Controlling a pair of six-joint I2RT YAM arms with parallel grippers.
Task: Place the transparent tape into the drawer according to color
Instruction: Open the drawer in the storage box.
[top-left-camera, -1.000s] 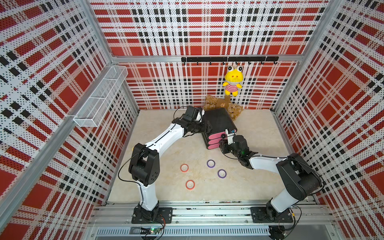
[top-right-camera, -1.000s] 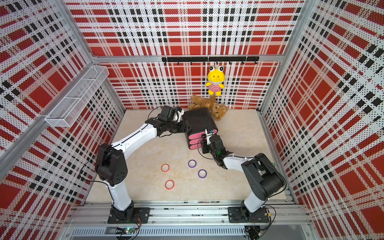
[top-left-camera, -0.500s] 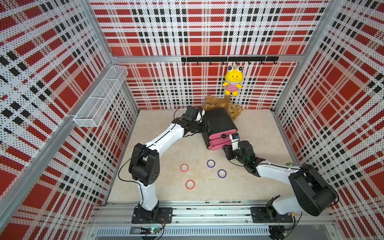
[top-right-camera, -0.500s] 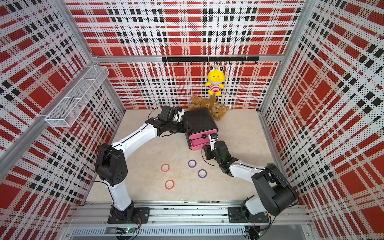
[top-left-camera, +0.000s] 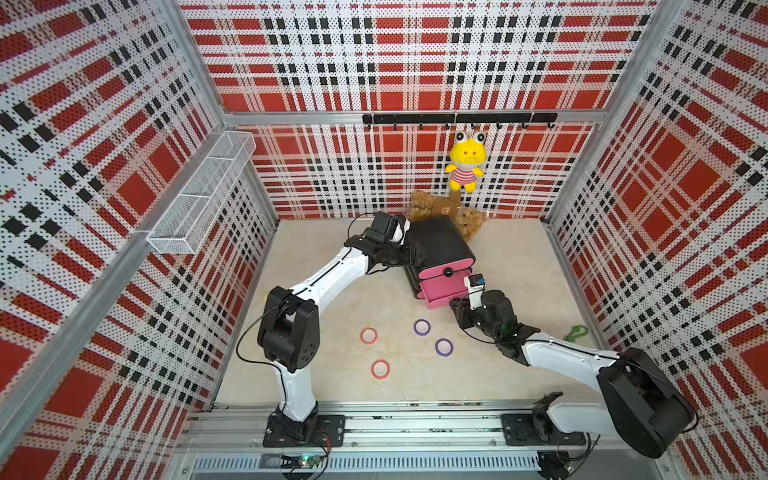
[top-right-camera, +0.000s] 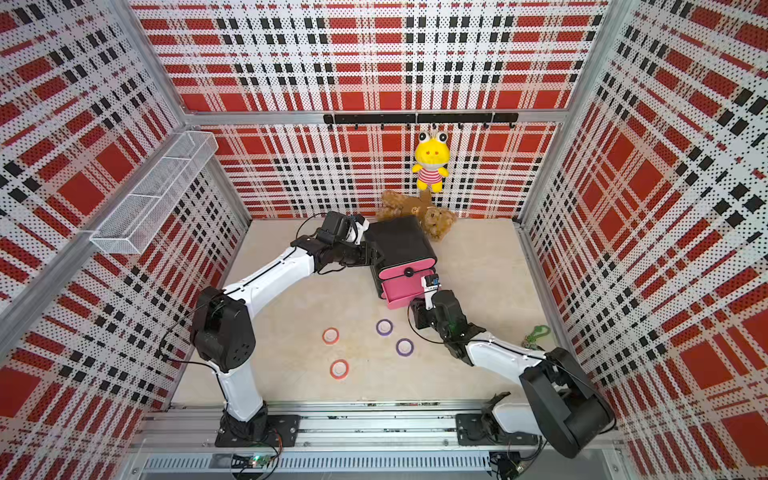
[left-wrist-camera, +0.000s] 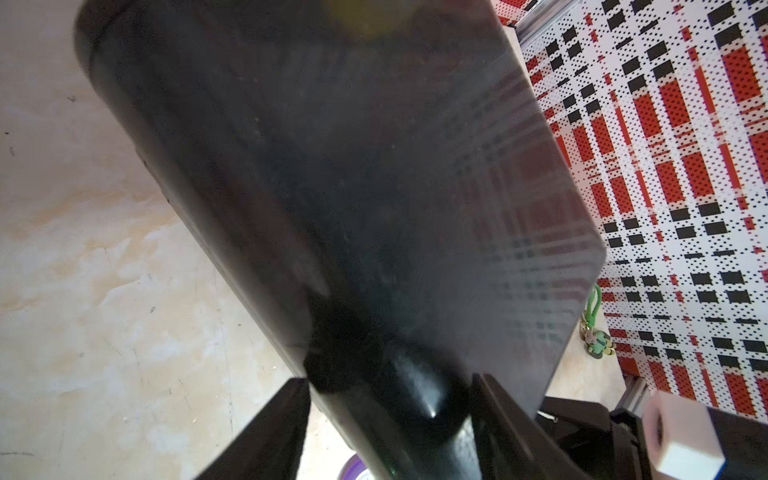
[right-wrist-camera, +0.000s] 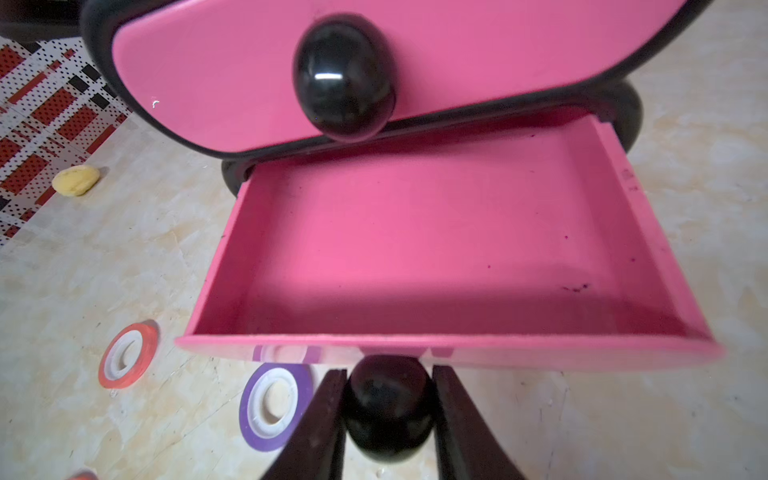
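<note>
In both top views a black cabinet stands at the back of the floor. Its top pink drawer front is closed. A lower drawer is pulled out, and its pink inside holds nothing. My right gripper is shut on that drawer's black knob. My left gripper clamps the cabinet's left side near the front. Two red tape rings and two purple ones lie flat on the floor in front of the open drawer. One purple ring lies just beside the right fingers.
A brown teddy bear lies behind the cabinet, and a yellow plush frog hangs on the back wall. A green keychain lies by the right wall and a yellow blob by the left wall. A wire basket juts from the left wall.
The lower drawer has slid out of the closed cabinet toward the front, pulled by my right gripper on its knob. The left arm and the tape rings have stayed put.
</note>
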